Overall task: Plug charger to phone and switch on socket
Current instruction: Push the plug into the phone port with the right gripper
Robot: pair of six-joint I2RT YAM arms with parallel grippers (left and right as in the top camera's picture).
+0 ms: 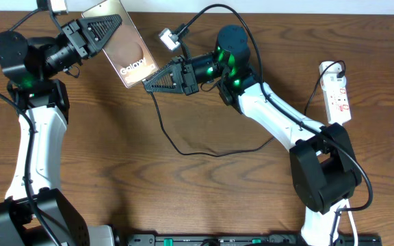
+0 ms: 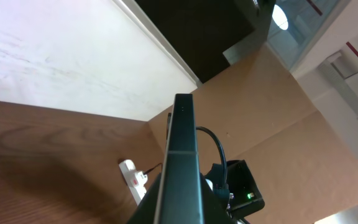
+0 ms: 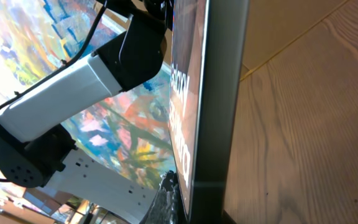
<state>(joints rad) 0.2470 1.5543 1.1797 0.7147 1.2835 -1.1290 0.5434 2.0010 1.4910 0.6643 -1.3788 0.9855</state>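
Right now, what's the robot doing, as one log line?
left gripper: holds phone | right gripper: charger tip at phone's lower end | socket: untouched

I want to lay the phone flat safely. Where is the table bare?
The table is bare between the left arm and the cable, and on the robot's side of its loop. It is crowded around the phone, between the left end effector and the right end effector.

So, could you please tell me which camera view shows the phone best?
The overhead view is best: the phone shows nearly its whole glossy face there, with the Galaxy lettering readable. The left wrist view gives only its thin dark edge, seen end-on. The right wrist view catches a steep, glancing slice of the screen and side edge.
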